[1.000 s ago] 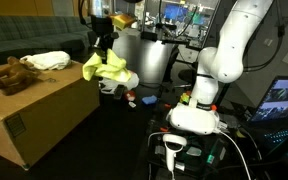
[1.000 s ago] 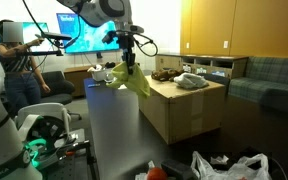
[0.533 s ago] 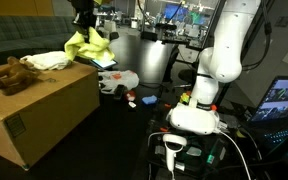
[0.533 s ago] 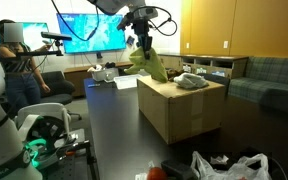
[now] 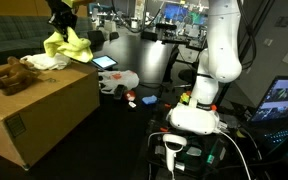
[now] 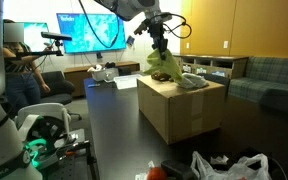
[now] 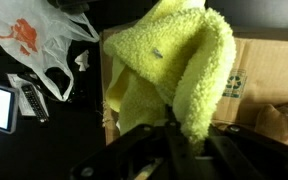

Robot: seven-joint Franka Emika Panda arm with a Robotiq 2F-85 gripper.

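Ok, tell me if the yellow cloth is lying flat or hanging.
Hanging: the yellow cloth droops bunched from the shut pincer over the cardboard box; contact with the box cannot be told.

A lab: wall screens (image 6: pixel 82 35), sofa (image 6: pixel 272 78), monitor (image 5: pixel 285 100).

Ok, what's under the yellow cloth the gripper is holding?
The yellow cloth hangs from the gripper over the top of the cardboard box. A white cloth lies nearby. The patch directly beneath is covered.
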